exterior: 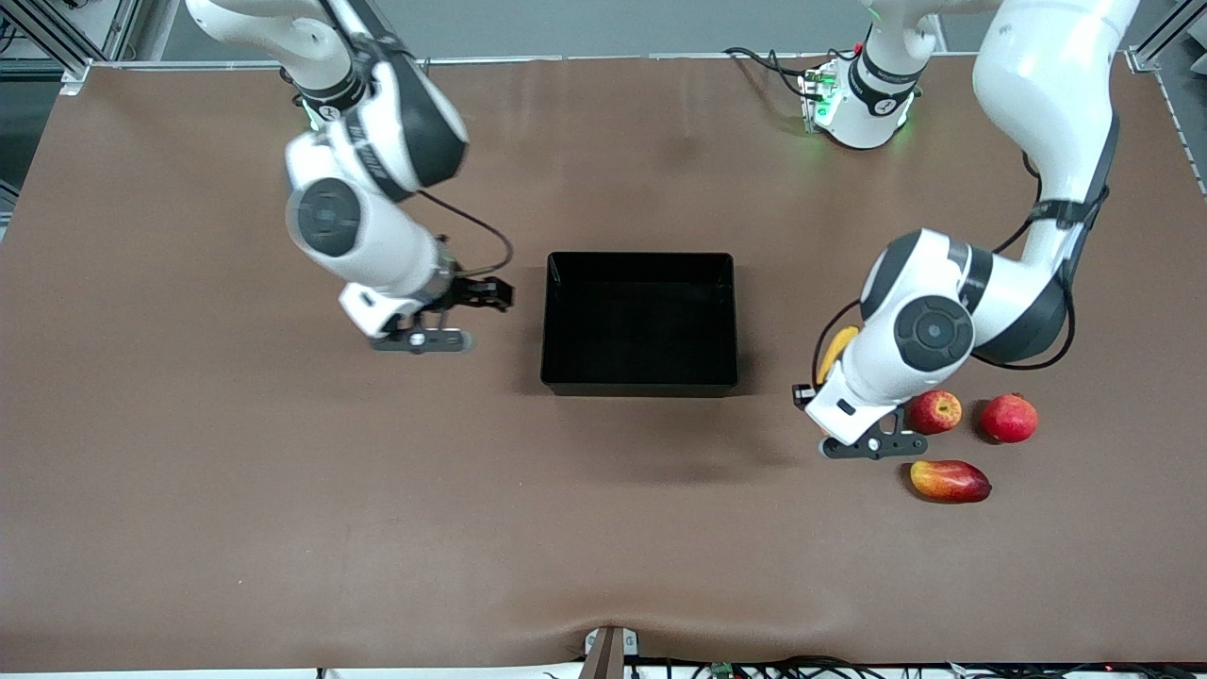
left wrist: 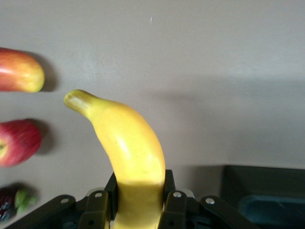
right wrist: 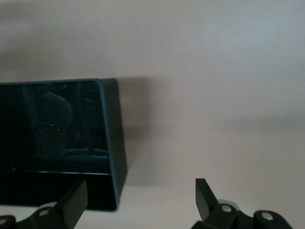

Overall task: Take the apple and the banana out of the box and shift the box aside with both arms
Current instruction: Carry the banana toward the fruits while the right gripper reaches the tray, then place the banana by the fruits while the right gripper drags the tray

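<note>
In the front view, you had the box (exterior: 639, 322) sitting mid-counter (exterior: 189, 490), with nothing in it. Your left gripper (exterior: 817, 389) hung over the counter between the box and the fruit cluster toward the left arm's end. It held the banana (exterior: 836, 350), of which only a yellow end showed past the wrist. The apple (exterior: 934, 411) lay on the counter just beside that gripper. The plain red fruit (exterior: 1009, 418) lay next to the apple, closer to the left arm's end, and the mango (exterior: 950, 481) lay nearer the camera than both. Your right gripper (exterior: 483, 294) hovered over bare counter beside the box, toward the right arm's end, and held nothing.

In the left wrist view, your left fingers (left wrist: 174, 205) pinched the banana (left wrist: 127, 157) on both sides near one end, and its stem end stuck out above the counter. The mango (left wrist: 20, 70), the apple (left wrist: 18, 142) and a dark fruit (left wrist: 12, 202) with a green leafy top lined one edge. A corner of the box (left wrist: 267, 191) showed at another.

In the right wrist view, your right fingers (right wrist: 74, 202) stood spread wide with counter and a corner of the box showing between them. The box (right wrist: 62, 143) lay close by, its corner wall near one finger but not touching it.
</note>
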`<state>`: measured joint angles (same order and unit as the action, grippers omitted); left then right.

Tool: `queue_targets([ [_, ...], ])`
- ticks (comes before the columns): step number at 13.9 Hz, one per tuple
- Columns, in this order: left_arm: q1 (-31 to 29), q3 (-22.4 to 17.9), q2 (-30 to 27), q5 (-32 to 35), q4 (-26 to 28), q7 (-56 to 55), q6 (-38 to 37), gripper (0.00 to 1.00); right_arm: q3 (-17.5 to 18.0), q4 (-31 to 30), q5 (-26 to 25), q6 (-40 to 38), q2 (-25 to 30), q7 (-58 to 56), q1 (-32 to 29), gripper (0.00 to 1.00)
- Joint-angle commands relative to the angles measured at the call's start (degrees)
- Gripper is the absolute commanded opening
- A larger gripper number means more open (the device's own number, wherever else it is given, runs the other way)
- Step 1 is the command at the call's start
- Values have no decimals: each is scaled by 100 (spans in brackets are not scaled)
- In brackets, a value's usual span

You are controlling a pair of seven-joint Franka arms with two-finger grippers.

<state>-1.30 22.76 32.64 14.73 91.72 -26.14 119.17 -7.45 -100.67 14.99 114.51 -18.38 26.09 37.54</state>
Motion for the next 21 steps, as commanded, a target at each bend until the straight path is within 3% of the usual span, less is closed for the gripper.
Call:
queue_targets([
  [1,-134,18,-39,90,819,441,781,0,-108,21,48,553,-516,142,393,100],
  [5,-257,18,172,1267,1093,601,835,0,-117,-313,-189,1652,-991,142,684,100],
  [6,-300,9,251,1330,1102,610,862,0,-117,-304,-311,1680,-1070,142,675,95],
  [9,-546,1,436,1540,1128,838,1230,0,-117,-296,-365,1697,-1168,203,763,47],
  [11,-827,9,550,1647,1198,882,1493,0,-99,-278,-365,1697,-1168,300,798,5],
  [12,-863,9,568,1656,1216,917,1521,0,-99,-252,-365,1697,-1168,422,798,0],
  [14,-863,9,577,1647,1286,917,1556,1,-90,-243,-357,1697,-1168,476,798,0],
  [16,-872,9,647,1638,1269,882,1600,28,-99,-217,-365,1697,-1168,721,877,0],
  [17,-863,9,656,1629,1269,830,1600,51,-90,-199,-357,1671,-1168,731,877,0],
  [18,-863,18,630,1577,1252,812,1600,100,-99,-164,-356,1636,-1159,739,869,0],
  [21,-863,44,341,1550,1225,821,1513,100,-117,11,-295,1164,-923,713,580,0],
])
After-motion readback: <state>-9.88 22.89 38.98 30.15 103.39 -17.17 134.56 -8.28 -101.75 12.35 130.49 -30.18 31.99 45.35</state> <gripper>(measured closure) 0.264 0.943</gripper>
